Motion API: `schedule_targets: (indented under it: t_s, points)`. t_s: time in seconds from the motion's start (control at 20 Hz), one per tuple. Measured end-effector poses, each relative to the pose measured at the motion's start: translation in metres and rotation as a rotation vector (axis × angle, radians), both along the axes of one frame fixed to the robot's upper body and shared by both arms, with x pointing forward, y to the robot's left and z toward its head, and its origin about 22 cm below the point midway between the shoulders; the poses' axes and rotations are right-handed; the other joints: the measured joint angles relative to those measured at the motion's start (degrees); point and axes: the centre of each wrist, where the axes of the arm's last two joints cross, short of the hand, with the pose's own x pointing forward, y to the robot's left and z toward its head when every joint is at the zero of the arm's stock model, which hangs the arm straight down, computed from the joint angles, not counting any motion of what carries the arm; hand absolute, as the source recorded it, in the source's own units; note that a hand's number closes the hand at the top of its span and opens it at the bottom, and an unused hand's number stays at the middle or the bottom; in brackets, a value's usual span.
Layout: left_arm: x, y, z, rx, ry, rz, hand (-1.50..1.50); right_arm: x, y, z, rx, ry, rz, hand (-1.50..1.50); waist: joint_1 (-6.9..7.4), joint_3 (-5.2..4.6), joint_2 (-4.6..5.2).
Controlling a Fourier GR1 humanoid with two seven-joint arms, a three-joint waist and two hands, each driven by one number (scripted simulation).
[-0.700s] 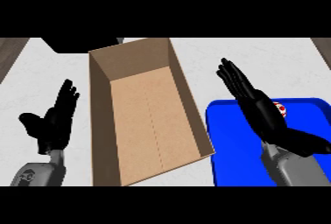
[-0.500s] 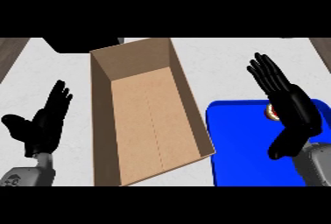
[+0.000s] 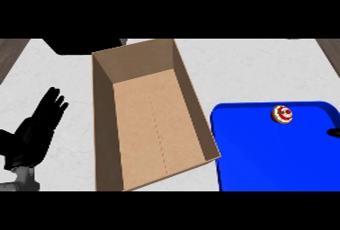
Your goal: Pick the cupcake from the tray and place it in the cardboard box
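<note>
**Head view: cupcake waits on tray, no hand on it yet**

Head view shows the cupcake (image 3: 283, 113) sitting alone near the far edge of the blue tray (image 3: 266, 157), untouched and upright as far as can be told. The cardboard box (image 3: 192, 112) lies open beside the tray, its near corner touching or just overlapping the tray's left rim, and nothing is inside it. The left hand (image 3: 34, 132) rests over the desk (image 3: 66, 81), fingers straight and pointing away, holding nothing; the box is to its right and the cupcake well beyond that, on the box's other side. Of the right hand only a small dark tip (image 3: 334, 132) shows at the view's right edge, just near of and to the right of the cupcake, and whether its fingers are open or curled cannot be told.

The task appears to be at its first step, the reach. The next move likely calls for the right hand to come in over the tray, close round the cupcake, lift it and carry it left across the box wall.
</note>
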Motion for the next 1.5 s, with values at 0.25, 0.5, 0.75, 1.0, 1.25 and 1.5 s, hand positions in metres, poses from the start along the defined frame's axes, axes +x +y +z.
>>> schedule_targets:
  t_s: [0.25, 0.5, 0.75, 1.0, 1.25, 1.5]
  points:
    - [-0.001, 0.004, 0.005, -0.011, 0.01, -0.016, 0.0, -0.017, -0.03, 0.019, -0.21, -0.013, 0.045, -1.5, -0.05, -0.15, -0.08]
    - [-0.002, 0.012, 0.008, -0.007, 0.013, -0.01, 0.0, -0.025, -0.039, 0.059, -0.586, 0.144, 0.014, -1.5, -0.07, -0.35, -0.16]
    - [-0.001, 0.014, 0.013, -0.01, 0.013, -0.019, 0.0, -0.019, -0.015, 0.081, -0.864, 0.303, -0.024, -1.5, 0.45, -0.39, -0.12]
    - [0.0, 0.013, 0.013, -0.009, 0.011, -0.029, 0.0, -0.007, 0.023, 0.086, -1.007, 0.46, -0.023, -1.5, 0.87, -0.35, -0.01]
    - [0.001, 0.008, 0.016, -0.007, 0.007, -0.031, 0.0, 0.008, 0.044, 0.078, -1.049, 0.601, -0.004, -1.5, 0.89, -0.28, 0.0]
    - [0.0, 0.01, 0.015, -0.015, 0.014, -0.03, 0.0, 0.015, 0.051, 0.076, -1.073, 0.692, 0.006, -1.5, 0.57, -0.25, -0.04]
